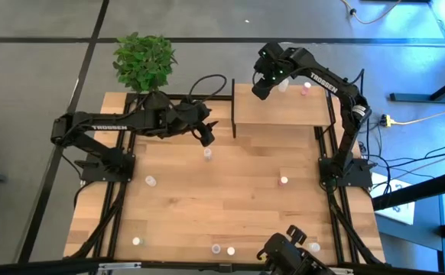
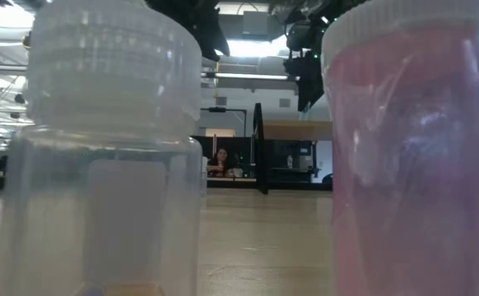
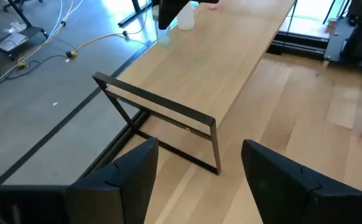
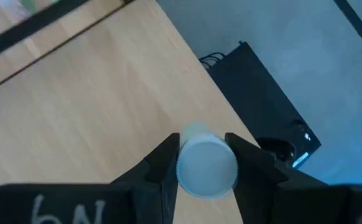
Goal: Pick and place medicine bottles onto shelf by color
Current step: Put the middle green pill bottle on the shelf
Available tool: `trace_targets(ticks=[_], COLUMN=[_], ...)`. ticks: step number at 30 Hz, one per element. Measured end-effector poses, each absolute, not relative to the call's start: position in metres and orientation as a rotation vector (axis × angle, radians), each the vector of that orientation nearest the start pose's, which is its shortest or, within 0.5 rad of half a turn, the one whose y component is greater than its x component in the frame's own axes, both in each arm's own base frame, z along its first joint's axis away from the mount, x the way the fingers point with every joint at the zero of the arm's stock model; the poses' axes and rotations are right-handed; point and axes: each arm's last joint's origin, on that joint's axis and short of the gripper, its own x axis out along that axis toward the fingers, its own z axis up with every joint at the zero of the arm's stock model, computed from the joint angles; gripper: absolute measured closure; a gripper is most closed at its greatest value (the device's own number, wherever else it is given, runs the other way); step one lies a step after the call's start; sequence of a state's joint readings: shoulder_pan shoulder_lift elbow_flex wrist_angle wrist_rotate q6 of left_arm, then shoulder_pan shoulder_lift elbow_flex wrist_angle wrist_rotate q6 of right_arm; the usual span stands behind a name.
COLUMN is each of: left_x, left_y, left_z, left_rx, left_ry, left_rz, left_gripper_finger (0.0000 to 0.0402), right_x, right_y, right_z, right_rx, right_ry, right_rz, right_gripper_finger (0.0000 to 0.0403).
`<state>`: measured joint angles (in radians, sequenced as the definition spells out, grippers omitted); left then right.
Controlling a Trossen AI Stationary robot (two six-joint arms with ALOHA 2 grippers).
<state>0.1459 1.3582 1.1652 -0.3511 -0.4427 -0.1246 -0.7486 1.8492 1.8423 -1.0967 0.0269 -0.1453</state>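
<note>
The shelf [image 1: 284,111] stands at the table's far side. My right gripper [image 1: 262,85] hangs over its far left corner, shut on a pale-capped medicine bottle [image 4: 206,167]. A white bottle [image 1: 284,85] and a pink bottle [image 1: 307,88] stand on the shelf's far edge. My left gripper [image 1: 206,134] is open and empty above the table, just left of the shelf; its fingers [image 3: 128,177] face the shelf's left end frame [image 3: 162,109]. Loose bottles stand on the table, one [image 1: 207,153] close below my left gripper. My right gripper pinches the bottle's two opposite sides [image 4: 180,168] between its two fingers, just under the cap. The fingers come from above, pointing down. The bottle sits upright, cap up. Whether its foot rests on the shelf I cannot tell.
More bottles stand on the table [image 1: 151,181] [image 1: 284,181] and along its near edge [image 1: 137,241] [image 1: 216,249] [image 1: 315,247]. Two of them fill the low view, a white one [image 2: 108,148] and a pink one [image 2: 412,148]. A green plant [image 1: 144,61] stands at the far left corner.
</note>
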Motion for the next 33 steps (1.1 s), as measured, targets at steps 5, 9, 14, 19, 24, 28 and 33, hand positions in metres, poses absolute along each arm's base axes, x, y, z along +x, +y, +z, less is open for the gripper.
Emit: trace_targets(ticks=[5, 9, 14, 19, 24, 28, 33], left_x=[0.292, 0.292, 0.292, 0.292, 0.292, 0.292, 0.291], left_y=[0.055, 0.055, 0.055, 0.055, 0.055, 0.055, 0.055], left_z=[0.325, 0.325, 0.325, 0.325, 0.325, 0.325, 0.324], left_rx=[-0.036, -0.036, -0.036, -0.036, -0.036, -0.036, -0.035], left_ry=[0.509, 0.509, 0.509, 0.509, 0.51, 0.51, 0.515], left_rz=[0.607, 0.607, 0.607, 0.607, 0.606, 0.606, 0.606], left_gripper_finger=[0.0176, 0.0176, 0.0176, 0.0176, 0.0176, 0.0176, 0.0176], right_x=[0.282, 0.281, 0.281, 0.286, 0.286, 0.285, 0.285], right_y=[-0.263, -0.262, -0.262, -0.265, -0.267, -0.267, -0.267], right_z=[0.331, 0.331, 0.33, 0.317, 0.314, 0.314, 0.314], right_rx=[0.243, 0.246, 0.249, 0.272, 0.25, 0.271, 0.256], right_ry=[1.065, 1.073, 1.077, 1.118, 1.149, 1.143, 1.155], right_rz=[-0.611, -0.609, -0.607, -0.537, -0.583, -0.601, -0.633], right_gripper_finger=[0.0279, 0.0279, 0.0279, 0.0279, 0.0279, 0.0279, 0.0279])
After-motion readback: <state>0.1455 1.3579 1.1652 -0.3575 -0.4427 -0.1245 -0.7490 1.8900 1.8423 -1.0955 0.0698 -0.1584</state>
